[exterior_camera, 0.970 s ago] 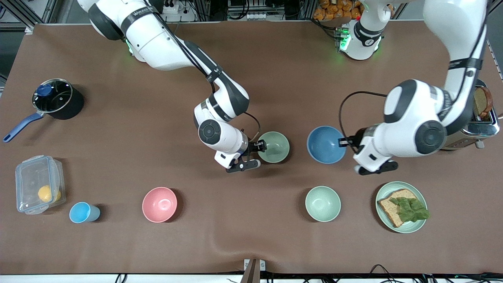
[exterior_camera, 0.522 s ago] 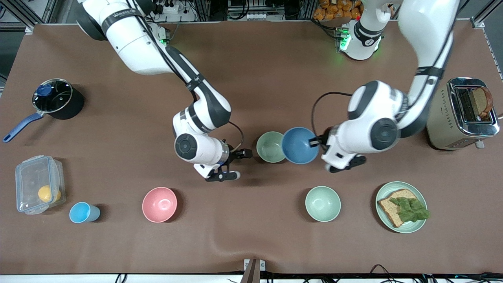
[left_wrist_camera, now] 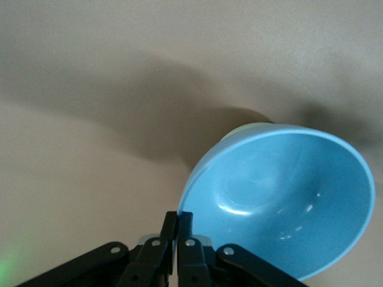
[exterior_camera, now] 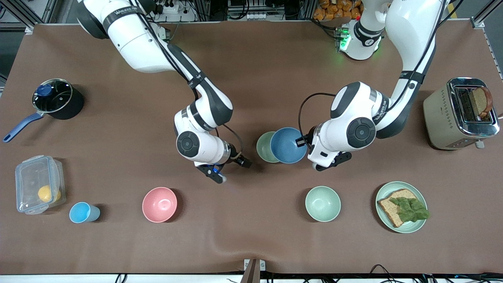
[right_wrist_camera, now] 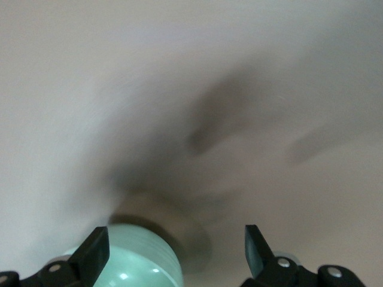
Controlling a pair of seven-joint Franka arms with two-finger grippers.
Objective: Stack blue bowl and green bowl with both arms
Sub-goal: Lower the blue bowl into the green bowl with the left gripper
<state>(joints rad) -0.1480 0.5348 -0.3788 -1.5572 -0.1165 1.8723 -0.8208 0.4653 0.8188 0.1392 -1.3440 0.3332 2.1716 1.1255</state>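
Left pincer (exterior_camera: 303,141) clamped on the rim of the blue bowl (exterior_camera: 288,145), held tilted over the green bowl (exterior_camera: 265,146), apparently not yet seated in it. Green bowl rests mid-surface (exterior_camera: 251,70). Right pincer (exterior_camera: 235,163), fingers apart, hangs beside the green bowl.

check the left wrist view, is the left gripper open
No, the left gripper is shut on the rim of the blue bowl.
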